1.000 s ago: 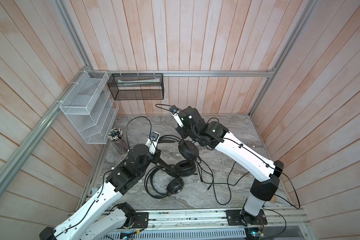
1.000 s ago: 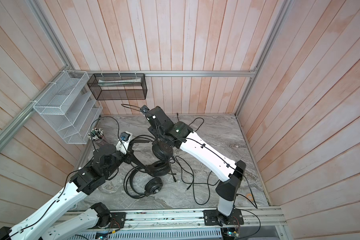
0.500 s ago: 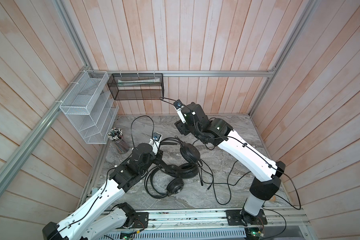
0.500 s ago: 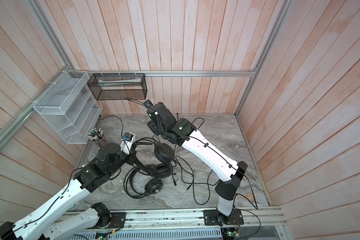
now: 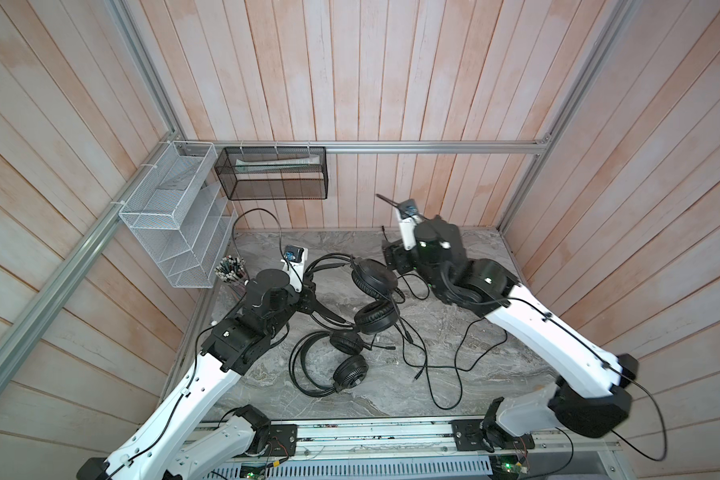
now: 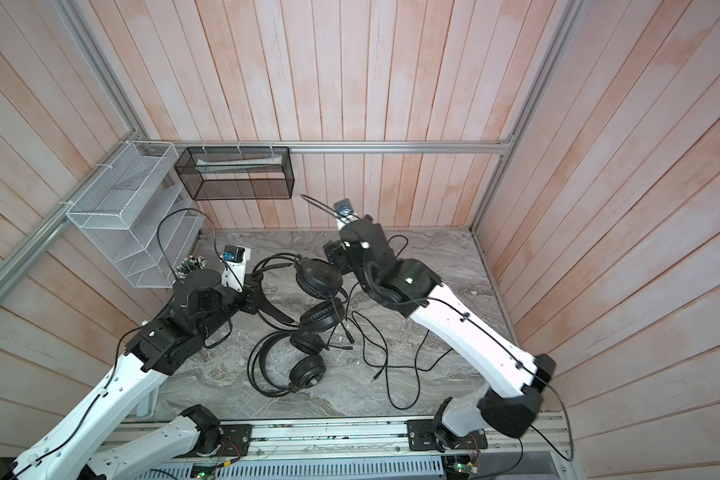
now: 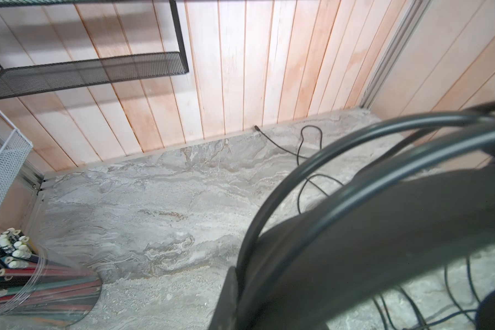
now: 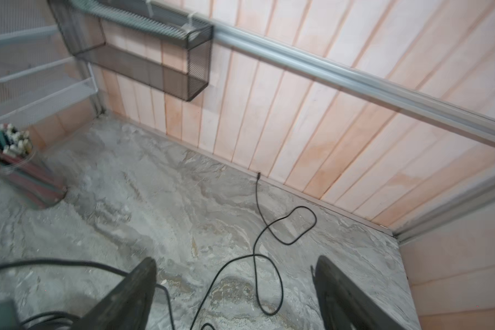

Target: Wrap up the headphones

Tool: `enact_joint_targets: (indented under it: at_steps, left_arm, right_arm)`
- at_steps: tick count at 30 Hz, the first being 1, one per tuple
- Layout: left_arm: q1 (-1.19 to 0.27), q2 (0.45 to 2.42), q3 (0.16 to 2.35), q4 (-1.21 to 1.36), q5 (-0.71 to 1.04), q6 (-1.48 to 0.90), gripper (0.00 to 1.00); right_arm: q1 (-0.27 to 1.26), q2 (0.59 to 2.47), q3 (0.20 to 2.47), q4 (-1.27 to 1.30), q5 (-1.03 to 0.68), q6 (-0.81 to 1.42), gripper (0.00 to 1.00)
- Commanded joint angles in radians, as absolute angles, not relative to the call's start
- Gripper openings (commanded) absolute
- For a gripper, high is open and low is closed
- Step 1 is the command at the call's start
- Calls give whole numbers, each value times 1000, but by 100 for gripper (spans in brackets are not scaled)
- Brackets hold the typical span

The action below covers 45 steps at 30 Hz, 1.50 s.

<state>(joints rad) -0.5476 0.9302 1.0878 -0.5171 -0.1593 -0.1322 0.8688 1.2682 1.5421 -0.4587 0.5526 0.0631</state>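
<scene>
Two black headphones show in both top views. The far headphones have both earcups raised off the marble. My left gripper is shut on their headband, which fills the left wrist view. The near headphones lie flat in front, untouched. My right gripper is open beside a raised earcup, holding nothing. A thin black cable lies on the table below its spread fingers.
A cup of pencils stands at the back left, under a white mesh rack. A black mesh basket hangs on the back wall. Loose cable loops sprawl over the right half of the marble table.
My right gripper has opened and drawn back to the right. The left gripper still holds the headband.
</scene>
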Motion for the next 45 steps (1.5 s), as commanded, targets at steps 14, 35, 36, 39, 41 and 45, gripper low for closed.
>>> enact_joint_targets:
  at_steps: [14, 35, 36, 39, 41, 45]
  left_arm:
    - [-509, 1054, 1557, -754, -85, -403, 0]
    - [-496, 1152, 1724, -846, -18, -465, 0]
    - [-495, 1153, 1724, -848, -18, -466, 0]
    - [-494, 1154, 1720, -844, -15, -471, 0]
    - [-492, 1159, 1720, -841, -11, -474, 0]
    - [-484, 1175, 1720, -836, -3, -481, 0]
  right_arm:
    - [797, 811, 514, 566, 144, 223, 100]
    - [655, 1581, 758, 897, -376, 171, 62]
    - [655, 1607, 776, 891, -397, 175, 61]
    - [656, 1671, 792, 919, -392, 189, 56]
    - [654, 1712, 806, 924, -383, 184, 49]
    - [655, 1785, 866, 877, -402, 173, 26]
